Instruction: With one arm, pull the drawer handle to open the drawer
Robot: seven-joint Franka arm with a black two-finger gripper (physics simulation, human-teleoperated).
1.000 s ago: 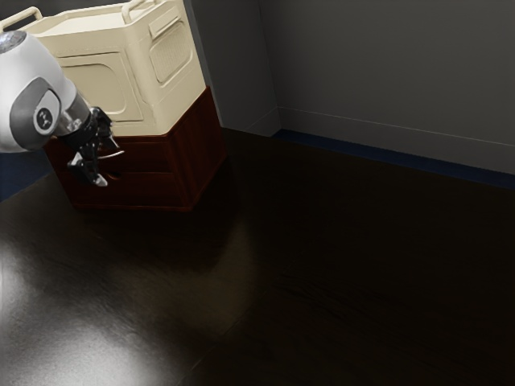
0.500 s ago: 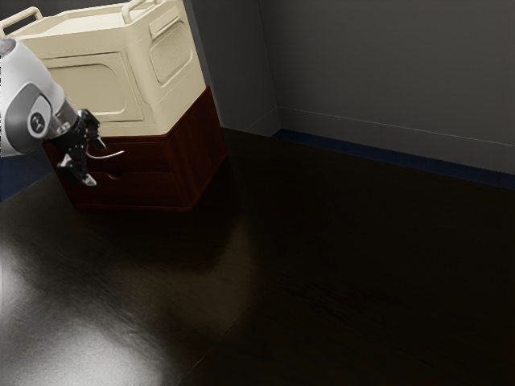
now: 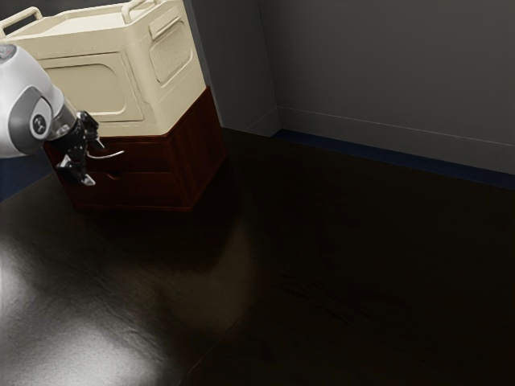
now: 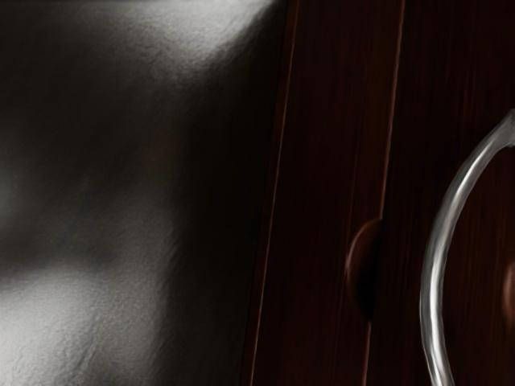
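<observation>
In the exterior view my gripper (image 3: 95,163) stands open in front of the dark red-brown cabinet (image 3: 199,153), its two fingers spread one above the other. The curved metal handle (image 3: 114,154) on the upper drawer (image 3: 153,156) shows beside the fingers, partly hidden by the hand. Nothing is visibly gripped. Both drawer fronts look flush with the cabinet. From the wrist camera, the handle (image 4: 437,269) arcs across the drawer front, with a rounded finger notch (image 4: 365,269) near it.
A cream lidded crate (image 3: 96,88) with raised handles rests on top of the cabinet. Dark, glossy floor (image 3: 265,273) spreads out before it. Behind stands a grey wall (image 3: 386,72) with a blue strip along its base.
Compared with a second ago, my hand has shifted toward the exterior view's left, leaving more of the handle visible. The cabinet and its drawers stand as before.
</observation>
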